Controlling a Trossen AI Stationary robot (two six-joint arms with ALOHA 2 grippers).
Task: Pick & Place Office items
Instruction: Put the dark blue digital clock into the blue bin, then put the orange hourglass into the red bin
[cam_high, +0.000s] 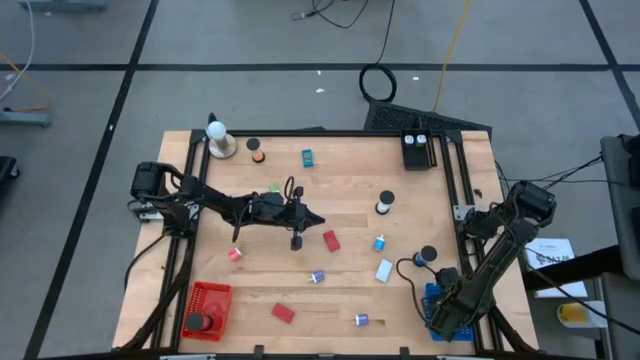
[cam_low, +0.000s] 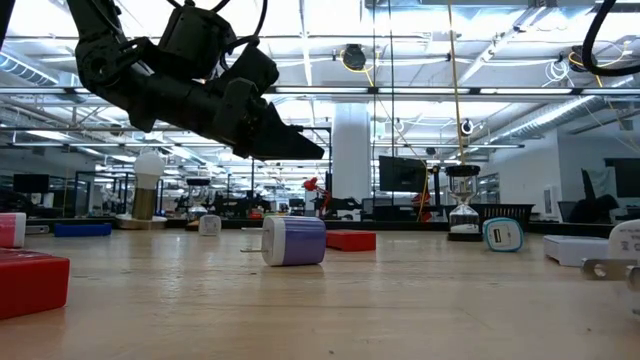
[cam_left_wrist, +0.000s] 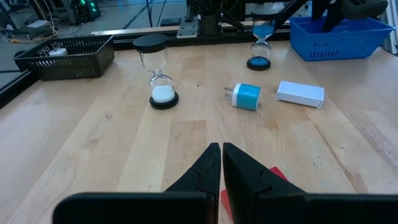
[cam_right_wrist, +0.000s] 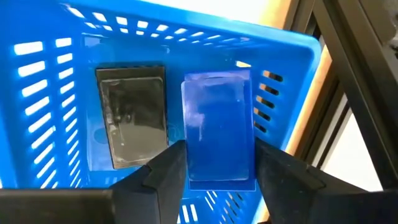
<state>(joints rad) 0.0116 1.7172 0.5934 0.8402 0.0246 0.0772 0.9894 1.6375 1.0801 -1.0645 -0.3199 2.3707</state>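
A blue block (cam_right_wrist: 217, 127) is sitting between the right gripper (cam_right_wrist: 214, 163)'s parted fingers, inside the blue basket (cam_right_wrist: 56, 56), seemingly being released. Lifting straight up should avoid dragging it. The left gripper (cam_left_wrist: 221, 163), fingers closed, is hovering above the surface (cam_left_wrist: 112, 143) near a red block (cam_high: 331, 240).

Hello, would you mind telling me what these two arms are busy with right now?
They are sorting small office items into baskets. The right pincer is inside the blue basket, with a blue block between its fingers, beside a dark block already lying there. The left pincer, shut and empty, hangs over mid-table near a red block. Other pieces lie scattered on the table.
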